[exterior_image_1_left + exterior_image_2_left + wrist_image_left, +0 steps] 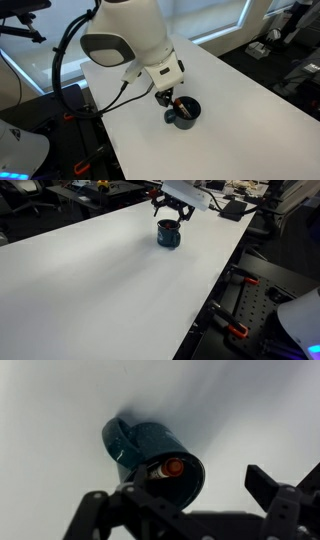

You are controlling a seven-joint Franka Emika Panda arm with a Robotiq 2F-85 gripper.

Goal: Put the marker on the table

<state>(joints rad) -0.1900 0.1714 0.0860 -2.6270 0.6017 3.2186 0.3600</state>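
A dark teal mug (150, 445) with a handle stands on the white table (250, 410). The marker (168, 467) stands inside it, and its red-orange end shows at the rim. My gripper (185, 500) hangs open just above the mug, one dark finger on each side of the opening and nothing between them. In both exterior views the gripper (172, 99) (170, 214) hovers right over the mug (184, 114) (168, 236), which sits toward one end of the table (230, 120) (90, 280). The marker's body is partly visible inside the mug.
Black cables (70, 70) run from the arm past the table edge. Black clamps with orange handles (235, 330) sit on the table's side rail. Desks and equipment (235, 205) crowd the room beyond the far edge.
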